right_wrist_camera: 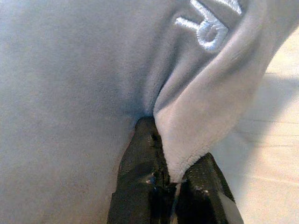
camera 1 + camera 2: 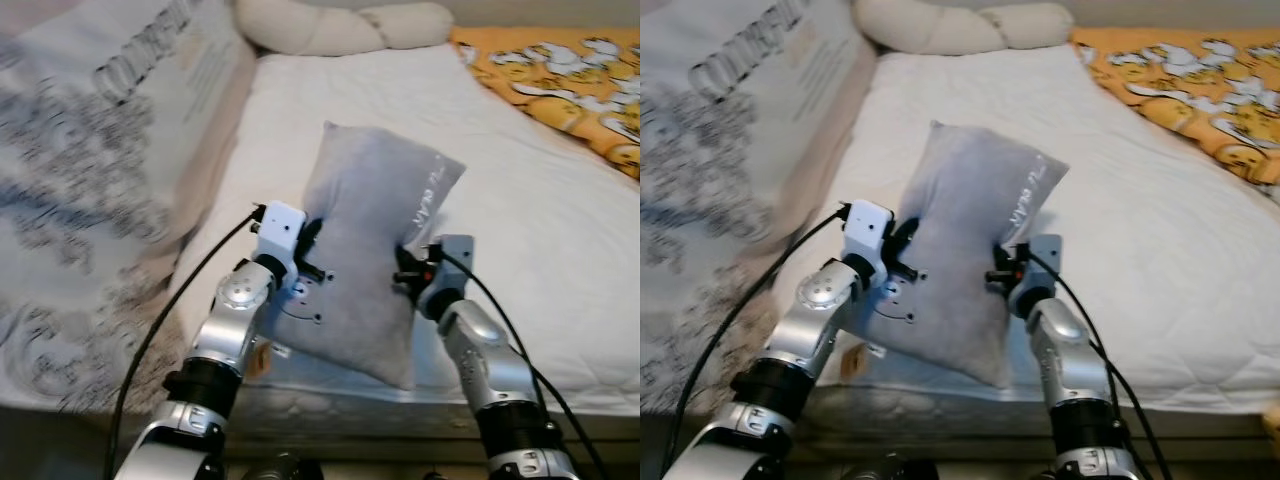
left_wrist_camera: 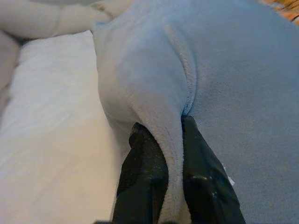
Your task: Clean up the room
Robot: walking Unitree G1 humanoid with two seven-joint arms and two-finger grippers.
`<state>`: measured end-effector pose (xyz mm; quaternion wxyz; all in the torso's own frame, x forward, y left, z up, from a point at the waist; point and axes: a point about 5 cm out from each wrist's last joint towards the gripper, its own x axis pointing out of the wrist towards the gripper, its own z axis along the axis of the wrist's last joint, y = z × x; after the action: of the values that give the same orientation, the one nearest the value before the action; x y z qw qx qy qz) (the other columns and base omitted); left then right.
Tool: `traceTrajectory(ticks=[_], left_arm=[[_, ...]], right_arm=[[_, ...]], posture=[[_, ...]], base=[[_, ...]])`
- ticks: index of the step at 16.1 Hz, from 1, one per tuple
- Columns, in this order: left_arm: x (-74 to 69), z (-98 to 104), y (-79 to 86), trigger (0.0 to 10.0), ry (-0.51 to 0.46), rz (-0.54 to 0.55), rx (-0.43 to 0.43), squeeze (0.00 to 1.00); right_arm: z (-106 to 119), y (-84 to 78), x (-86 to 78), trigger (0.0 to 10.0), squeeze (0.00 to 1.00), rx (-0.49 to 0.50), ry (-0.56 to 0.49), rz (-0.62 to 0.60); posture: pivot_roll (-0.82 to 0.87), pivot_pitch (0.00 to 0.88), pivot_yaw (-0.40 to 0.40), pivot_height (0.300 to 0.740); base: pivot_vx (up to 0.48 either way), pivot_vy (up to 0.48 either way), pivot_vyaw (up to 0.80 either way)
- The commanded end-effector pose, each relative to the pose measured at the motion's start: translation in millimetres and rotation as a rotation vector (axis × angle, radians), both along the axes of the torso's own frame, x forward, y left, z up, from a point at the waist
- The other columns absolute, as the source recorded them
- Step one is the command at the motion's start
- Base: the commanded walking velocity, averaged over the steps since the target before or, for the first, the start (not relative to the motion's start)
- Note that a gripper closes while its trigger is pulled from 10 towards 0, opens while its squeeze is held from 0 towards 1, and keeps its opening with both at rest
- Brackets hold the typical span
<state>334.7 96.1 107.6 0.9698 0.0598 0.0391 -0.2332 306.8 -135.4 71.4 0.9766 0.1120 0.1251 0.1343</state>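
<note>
Our left pincer [image 3: 173, 154] pinches a fold of the grey pillow [image 2: 375, 240] along its left edge, the two black fingers [image 3: 142, 182] pressed together on the fleece. Our right pincer [image 1: 170, 172] grips a flap on the pillow's right edge in the same way, just below some pale embroidered lettering [image 1: 210, 23] that we cannot read. Between the two pincers the pillow stands tilted at the near edge of the bed [image 2: 520, 230], its lower corner hanging past the white mattress edge. To our left lies a rumpled quilt [image 2: 90, 180] printed with large dark letters, too blurred to read. At the head of the bed lies a long cream bolster [image 2: 340, 25], and at the far right an orange blanket [image 2: 560, 70] with a cartoon pattern.
</note>
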Motion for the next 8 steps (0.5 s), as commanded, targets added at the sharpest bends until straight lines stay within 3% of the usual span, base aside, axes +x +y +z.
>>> traceTrajectory(ticks=[1, 8], left_arm=[[4.8, 9.3, -2.3, 10.0, -0.037, 0.002, -0.007, 0.00], [8.5, 11.4, -2.0, 10.0, -0.040, 0.006, -0.005, 0.00]], right_arm=[[6.6, -2.0, 3.3, 10.0, 0.00, -0.015, -0.037, -0.009], [6.6, -3.4, 6.0, 10.0, 0.00, -0.013, -0.028, -0.021]], posture=[[0.08, 0.000, 0.087, 0.740], [0.08, 0.000, 0.086, 0.740]], base=[[0.000, 0.345, 0.00], [0.000, 0.371, 0.00]])
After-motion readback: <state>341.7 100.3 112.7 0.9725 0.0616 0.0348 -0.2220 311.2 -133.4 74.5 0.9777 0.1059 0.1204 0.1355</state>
